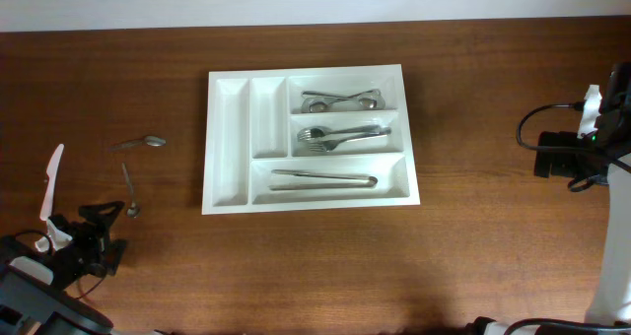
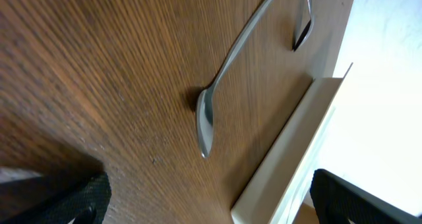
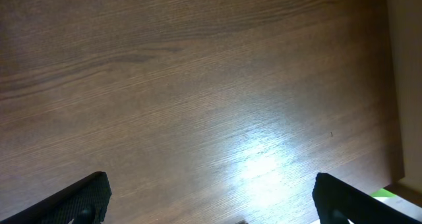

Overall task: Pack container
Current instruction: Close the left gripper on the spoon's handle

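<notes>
The container point(image 1: 229, 128), a white cutlery tray, lies mid-table. It holds spoons point(image 1: 340, 101) in the top right slot, forks point(image 1: 340, 135) below them and long silver pieces point(image 1: 323, 179) in the bottom slot. Its two upright slots are bare. Two loose spoons point(image 1: 138, 142) point(image 1: 128, 189) lie to its left. My left gripper point(image 1: 99, 222) stands open just below the nearer spoon point(image 2: 224, 79), with the container's wall point(image 2: 290, 138) to its right. In the left wrist view that gripper point(image 2: 211, 207) holds nothing. My right gripper point(image 1: 542, 153) point(image 3: 214, 204) is open over bare wood, right of the container.
A white knife-shaped piece point(image 1: 49, 182) lies at the far left beside the left arm. Cables loop around the right arm point(image 1: 552, 128). A pale strip point(image 3: 405, 85) runs down the right edge of the right wrist view.
</notes>
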